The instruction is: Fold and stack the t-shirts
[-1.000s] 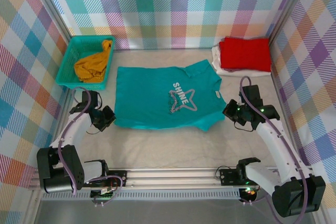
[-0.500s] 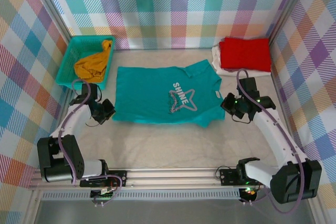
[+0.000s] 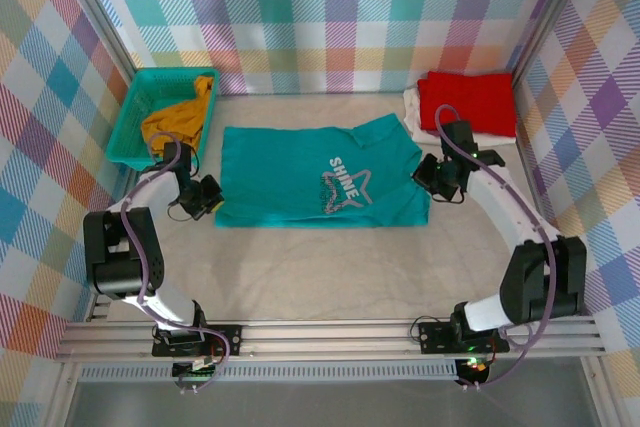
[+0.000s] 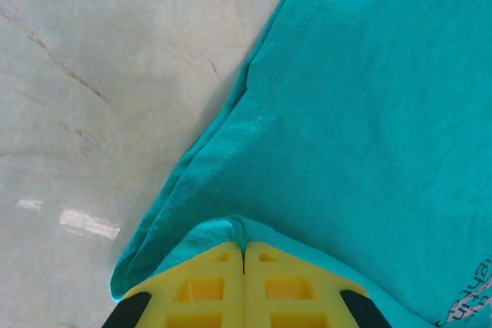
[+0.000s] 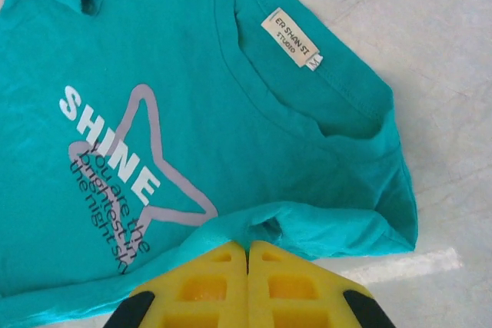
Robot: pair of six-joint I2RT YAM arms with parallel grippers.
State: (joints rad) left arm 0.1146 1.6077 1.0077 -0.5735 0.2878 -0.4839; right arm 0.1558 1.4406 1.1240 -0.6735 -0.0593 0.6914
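left fingers (image 4: 231, 263) closed, pinching the teal shirt (image 3: 300, 172) at its near hem corner | right fingers (image 5: 223, 266) closed on its near collar-side edge | shirt flat on tabletop (image 3: 330, 277), just right of basket (image 3: 150, 161) | long axis arm to arm, cloth beyond both grips

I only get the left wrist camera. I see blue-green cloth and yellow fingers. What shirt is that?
Observer: The teal t-shirt, with a white SHINE star printed on its front.
Operator: Is the other arm grabbing it too?
Observer: Yes, the right gripper is shut on a fold near the collar.
Operator: Any more shirts?
Observer: A folded red t-shirt lies on a white t-shirt at the far right corner.
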